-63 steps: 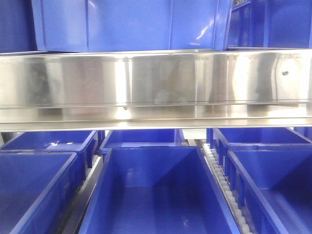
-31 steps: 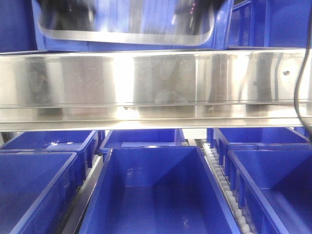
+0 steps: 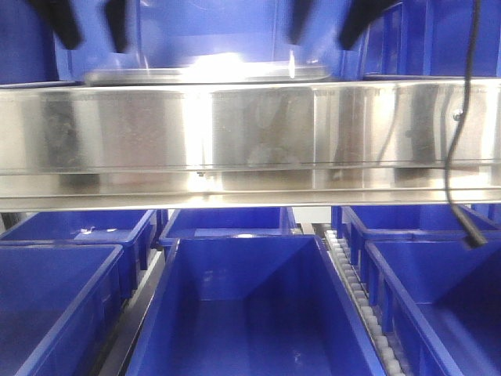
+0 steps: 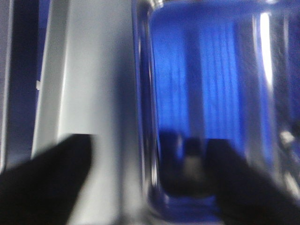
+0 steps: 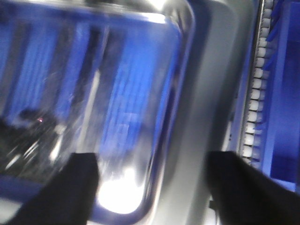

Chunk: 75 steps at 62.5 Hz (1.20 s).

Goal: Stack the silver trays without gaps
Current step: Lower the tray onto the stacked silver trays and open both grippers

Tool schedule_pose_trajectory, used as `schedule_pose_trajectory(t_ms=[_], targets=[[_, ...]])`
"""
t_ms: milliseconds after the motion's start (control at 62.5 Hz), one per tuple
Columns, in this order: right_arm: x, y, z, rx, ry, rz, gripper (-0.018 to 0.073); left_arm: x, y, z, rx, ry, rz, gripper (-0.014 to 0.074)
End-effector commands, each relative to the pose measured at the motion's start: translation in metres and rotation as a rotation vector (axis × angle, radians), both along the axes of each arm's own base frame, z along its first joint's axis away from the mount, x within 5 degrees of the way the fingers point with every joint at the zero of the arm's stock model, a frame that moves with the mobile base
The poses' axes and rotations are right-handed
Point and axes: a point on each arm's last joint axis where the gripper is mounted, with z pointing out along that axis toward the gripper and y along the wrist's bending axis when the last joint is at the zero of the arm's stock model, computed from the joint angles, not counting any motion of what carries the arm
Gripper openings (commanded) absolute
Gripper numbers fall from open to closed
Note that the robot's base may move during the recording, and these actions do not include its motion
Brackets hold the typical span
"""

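- One silver tray [image 3: 207, 72] lies flat on the steel shelf [image 3: 250, 141], its rim showing just above the shelf's front band, with a blue bin [image 3: 211, 31] behind it.
- The left claw [image 3: 92, 27] hangs over the tray's left end, its dark fingers [image 4: 44, 180] spread apart and straddling the tray's edge in the blurred wrist view.
- The right claw [image 3: 333, 23] hangs over the right end, its fingers [image 5: 79, 180] also apart, gripping nothing.
- Below the shelf stand more blue bins [image 3: 250, 305] beside a roller track [image 3: 356, 301].
- A black cable [image 3: 462, 141] dangles at the right.
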Motion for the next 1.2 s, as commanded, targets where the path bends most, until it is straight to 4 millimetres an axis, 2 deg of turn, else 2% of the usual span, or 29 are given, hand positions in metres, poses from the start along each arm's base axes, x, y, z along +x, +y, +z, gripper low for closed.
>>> schedule_pose_trajectory(t_ms=[0, 96, 192, 320, 432, 480, 560, 640, 688, 832, 927, 991, 1103, 1183], targets=[[-0.010, -0.009, 0.041, 0.051, -0.144, -0.001, 0.0622, -0.008, 0.006, 0.030, -0.021, -0.102, -0.010, 0.0575], [-0.018, -0.013, 0.054, 0.066, -0.174, -0.001, 0.0622, -0.015, 0.010, 0.039, -0.015, -0.110, -0.015, 0.0556], [-0.030, -0.018, 0.070, 0.083, -0.209, -0.001, 0.0603, -0.029, 0.010, 0.056, -0.027, -0.151, -0.058, 0.0531], [-0.053, -0.029, 0.095, 0.090, -0.261, 0.013, 0.0447, -0.059, 0.012, 0.089, -0.050, -0.244, -0.121, 0.0437], [-0.077, -0.041, 0.116, 0.094, -0.306, 0.026, 0.0255, -0.096, 0.017, 0.116, -0.093, -0.324, -0.170, 0.0277], [-0.088, -0.047, 0.123, 0.097, -0.331, 0.031, 0.0194, -0.110, 0.020, 0.122, -0.110, -0.350, -0.191, 0.0208], [-0.109, -0.058, 0.130, 0.084, -0.368, 0.055, 0.0088, -0.137, 0.026, 0.127, -0.140, -0.393, -0.235, 0.0055], [-0.131, -0.068, 0.130, 0.065, -0.404, 0.087, 0.0052, -0.161, 0.036, 0.124, -0.158, -0.417, -0.266, -0.0057], [-0.145, -0.075, 0.126, 0.056, -0.425, 0.103, 0.0052, -0.176, 0.045, 0.118, -0.168, -0.429, -0.279, -0.0036], [-0.182, -0.094, 0.102, 0.051, -0.482, 0.126, 0.0052, -0.213, 0.068, 0.096, -0.242, -0.491, -0.311, -0.0048], [-0.207, -0.106, 0.077, 0.050, -0.519, 0.135, 0.0052, -0.233, 0.080, 0.072, -0.297, -0.518, -0.330, -0.0048], [-0.220, -0.113, 0.051, 0.039, -0.554, 0.151, 0.0052, -0.250, 0.091, 0.052, -0.341, -0.553, -0.341, -0.0048], [-0.245, -0.125, 0.019, 0.040, -0.636, 0.167, 0.0052, -0.274, 0.106, 0.026, -0.402, -0.612, -0.351, -0.0048], [-0.262, -0.133, -0.010, 0.047, -0.681, 0.171, 0.0052, -0.288, 0.116, 0.004, -0.447, -0.647, -0.356, -0.0048]])
